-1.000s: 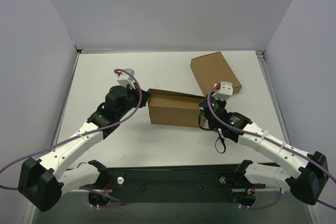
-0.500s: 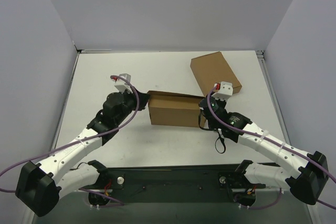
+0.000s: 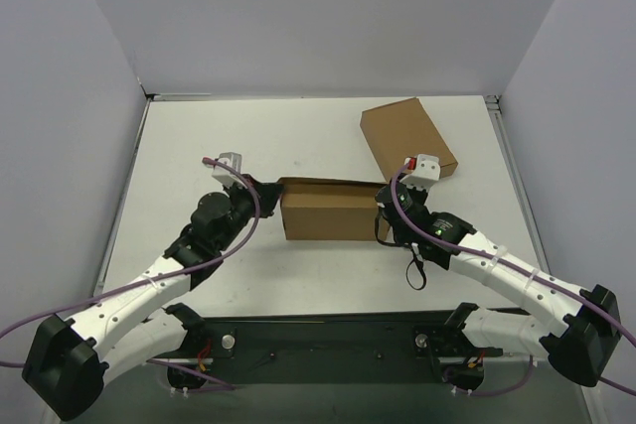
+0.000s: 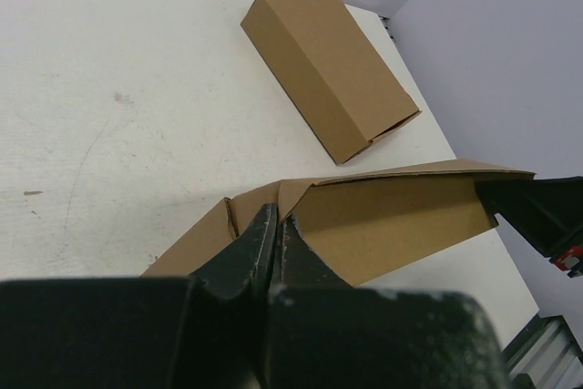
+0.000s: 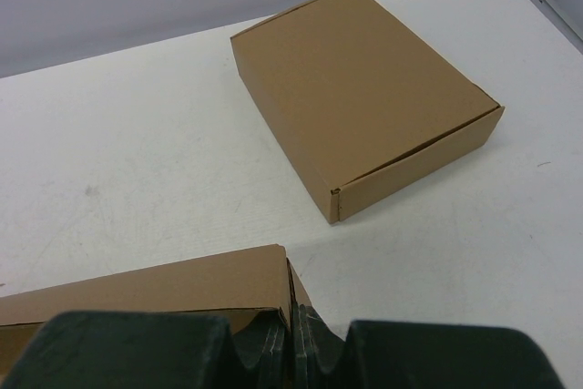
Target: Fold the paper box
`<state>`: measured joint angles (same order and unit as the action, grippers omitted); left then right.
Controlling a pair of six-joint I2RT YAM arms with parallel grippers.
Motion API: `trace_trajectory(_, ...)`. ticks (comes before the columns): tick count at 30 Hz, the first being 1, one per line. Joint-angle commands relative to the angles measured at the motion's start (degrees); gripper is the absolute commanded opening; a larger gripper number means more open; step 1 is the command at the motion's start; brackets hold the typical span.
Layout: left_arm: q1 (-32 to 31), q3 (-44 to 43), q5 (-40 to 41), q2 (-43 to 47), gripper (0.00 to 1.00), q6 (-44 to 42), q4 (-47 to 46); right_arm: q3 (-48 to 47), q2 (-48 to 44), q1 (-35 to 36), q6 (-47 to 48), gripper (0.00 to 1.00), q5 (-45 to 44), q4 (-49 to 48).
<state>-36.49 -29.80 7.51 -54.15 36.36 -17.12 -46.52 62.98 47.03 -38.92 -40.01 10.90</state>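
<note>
A robotics lab test cell was shown. A white table (image 3: 328, 136) was enclosed at its far edge and both sides by plain pale partition walls (image 3: 328, 17). Along the table's near edge a black mounting plate (image 3: 328, 340) was fixed, carrying two white-and-black arms (image 3: 129, 295) trailed by purple cables (image 3: 397, 196).

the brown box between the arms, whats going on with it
Two robot arms are folding the paper box. The left gripper is pinched shut on its left end flap, and the right gripper is shut on its right end, so the box sits partly formed between them. A closed carton lies apart at the far right, untouched.
</note>
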Motion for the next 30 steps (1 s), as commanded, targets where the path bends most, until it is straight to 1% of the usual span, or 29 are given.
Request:
trace_trajectory(1, -1.83, 3.17, 1.18, -1.31, 0.00, -5.14, 18.86, 5.48, 4.87, 0.79, -1.07, 0.00, 7.75, 16.26)
trace_trajectory(7, -2.36, -1.30, 3.74, -0.34, 0.00, -10.69, 22.48, 5.48, 4.61, 0.88, -1.07, 0.00, 7.75, 16.35)
trace_trajectory(8, -2.36, -1.92, 3.74, -0.34, 0.02, -11.48, 22.66, 5.48, 4.69, 0.88, -1.07, 0.00, 7.75, 16.26)
trace_trajectory(10, -2.53, -3.24, 3.57, -0.69, 0.09, -13.59, 23.19, 5.30, 4.61, 0.88, -0.90, 0.00, 7.84, 16.26)
trace_trajectory(11, -2.62, -4.46, 2.78, -0.78, 0.16, -14.47, 23.19, 5.13, 4.69, 0.88, -0.99, 0.00, 7.75, 16.35)
trace_trajectory(12, -2.62, -5.17, 2.43, -1.13, 0.19, -15.95, 23.19, 5.21, 4.70, 0.88, -0.90, 0.00, 7.75, 16.44)
trace_trajectory(14, -2.62, -7.01, 0.59, -1.22, 0.31, -17.80, 23.02, 4.95, 4.70, 0.87, -0.90, 0.00, 7.75, 16.44)
trace_trajectory(15, -2.71, -7.55, 0.32, -1.22, 0.35, -19.47, 22.67, 5.04, 4.61, 0.88, -0.81, 0.00, 7.75, 16.44)
trace_trajectory(17, -2.71, -9.47, -0.73, -1.13, 0.40, -21.15, 22.49, 4.95, 4.43, 0.88, -0.72, 0.00, 7.58, 16.61)
trace_trajectory(18, -2.71, -10.44, -1.00, -1.39, 0.47, -22.55, 23.27, 4.95, 4.34, 0.88, -0.72, 0.00, 7.58, 16.79)
trace_trajectory(21, -2.97, -13.96, -0.92, -2.01, 0.56, -25.10, 26.60, 4.86, 4.17, 0.88, -0.81, 0.00, 7.49, 16.88)
trace_trajectory(24, -3.15, -15.63, -0.65, -1.49, 0.59, -26.07, 28.37, 4.86, 4.08, 0.88, -0.72, 0.00, 7.58, 16.88)
trace_trajectory(25, -3.15, -15.90, -0.48, -1.40, 0.62, -26.16, 28.46, 4.86, 4.08, 0.88, -0.72, 0.00, 7.58, 16.88)
trace_trajectory(30, -3.15, -17.30, 1.46, -3.06, 0.62, -27.39, 28.90, 4.60, 4.08, 0.96, -0.37, 0.00, 7.75, 16.96)
